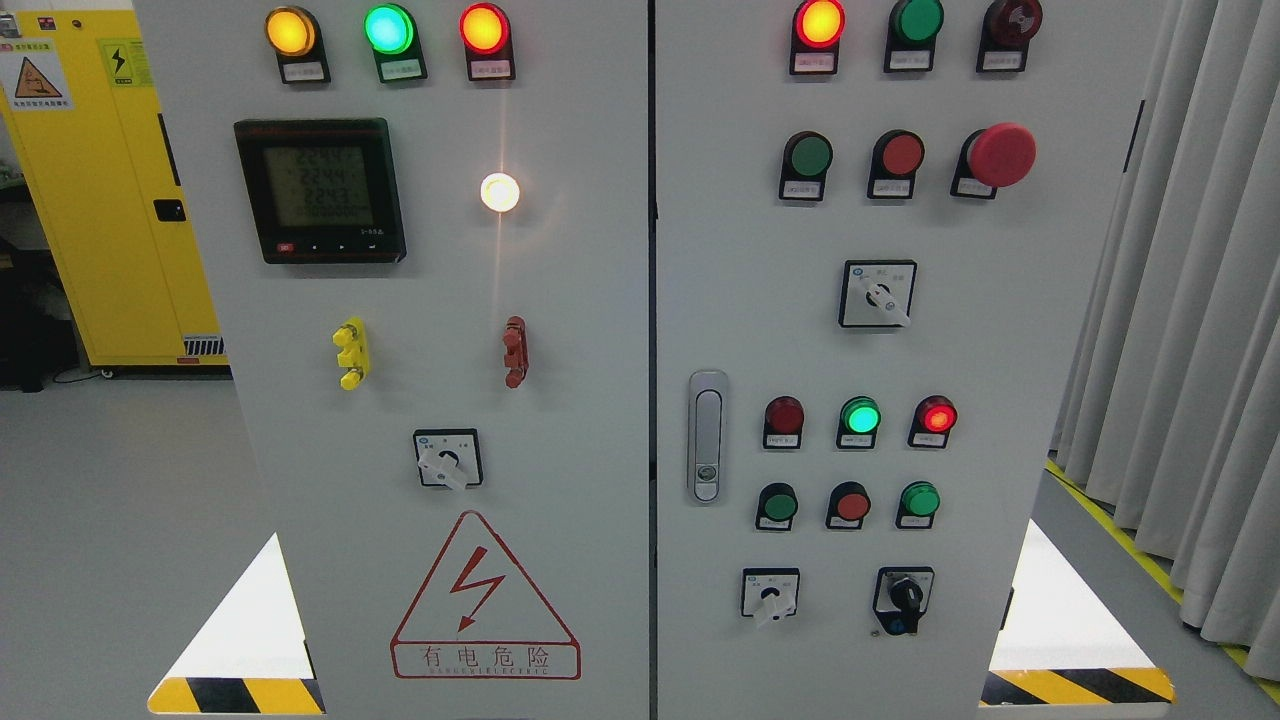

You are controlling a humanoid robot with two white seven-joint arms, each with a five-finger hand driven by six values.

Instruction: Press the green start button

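A grey two-door control cabinet fills the head view. On its right door (pixel 1000 330) there are three green push buttons: one in the upper row (pixel 810 156), and two in the lower row at the left (pixel 779 505) and at the right (pixel 920 499). Red push buttons (pixel 902 154) (pixel 852 505) sit beside them, and a big red mushroom button (pixel 1002 155) stands at the upper right. Lit lamps show above: a red lamp (pixel 819 22) on top and a lit green lamp (pixel 860 416) in the middle row. No robot hand or arm shows anywhere.
The left door carries a digital meter (pixel 320 190), lit lamps, a rotary switch (pixel 447 460) and a red danger triangle (pixel 485 595). A door handle (pixel 707 435) sits beside the seam. A yellow cabinet (pixel 95 180) stands at the left, grey curtains (pixel 1190 300) at the right.
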